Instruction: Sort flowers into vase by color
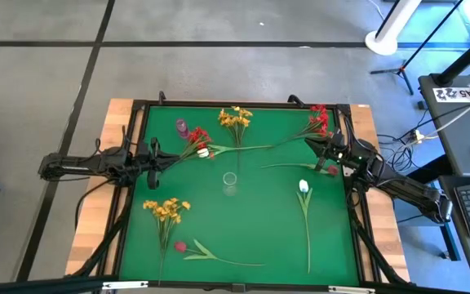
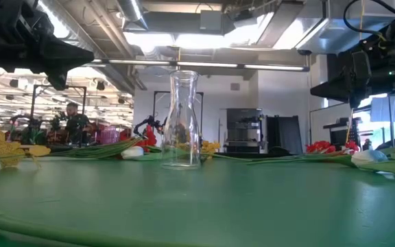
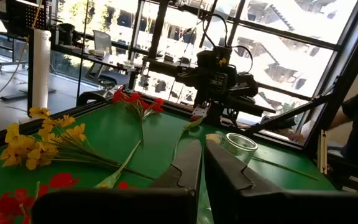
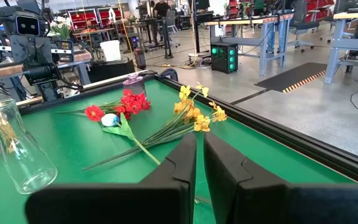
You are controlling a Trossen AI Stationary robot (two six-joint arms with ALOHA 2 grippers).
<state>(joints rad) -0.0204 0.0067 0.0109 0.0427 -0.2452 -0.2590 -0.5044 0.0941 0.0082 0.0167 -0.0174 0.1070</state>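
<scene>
Nothing is sorted yet; the clear vase (image 1: pixel 230 180) stands empty at frame centre, flowers (image 1: pixel 235 119) scattered around it; left gripper (image 1: pixel 155 155) at centre-left and right gripper (image 1: pixel 330 151) at centre-right both have fingers nearly closed, holding nothing. Best pinch one thin stem mid-length; the stems lying across each other by the red cluster (image 1: pixel 195 139) are hard to separate.
</scene>
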